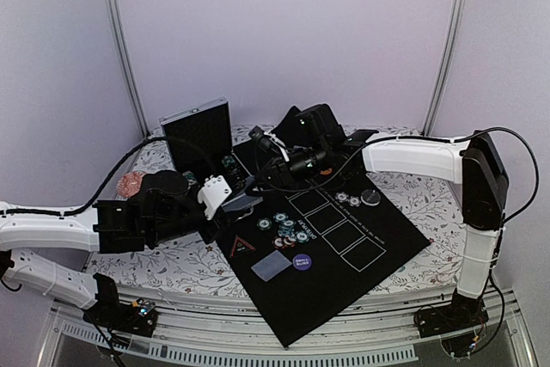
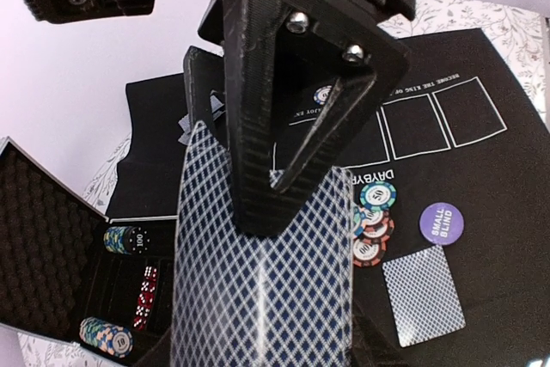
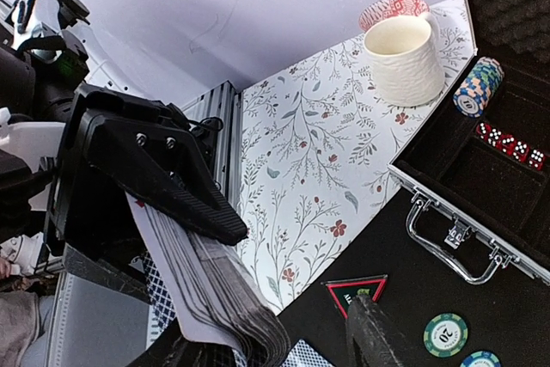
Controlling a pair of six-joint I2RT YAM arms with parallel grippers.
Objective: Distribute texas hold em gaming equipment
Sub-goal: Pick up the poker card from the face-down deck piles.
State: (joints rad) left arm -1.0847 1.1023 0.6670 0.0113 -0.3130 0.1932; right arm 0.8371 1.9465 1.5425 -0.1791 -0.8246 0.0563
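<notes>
My left gripper [image 2: 268,228] is shut on a deck of blue-diamond-backed playing cards [image 2: 258,290] and holds it above the far left corner of the black mat [image 1: 344,255]. It also shows in the top view [image 1: 236,204]. My right gripper [image 3: 275,354] is open, with one finger [image 3: 371,339] beside the deck's free end [image 3: 232,298]. On the mat lie several teal and red chips [image 1: 288,228], a red-edged triangle [image 1: 241,246], one card [image 1: 275,266], a purple button [image 1: 302,261], two chips [image 1: 348,199] and a dark button [image 1: 370,197].
The open silver case [image 1: 198,131] stands behind the mat's far left corner and holds chip stacks [image 2: 125,238] and red dice [image 2: 146,294]. A white cup [image 3: 404,58] and a red patterned dish [image 1: 131,182] stand left of the case on the floral cloth [image 3: 301,161].
</notes>
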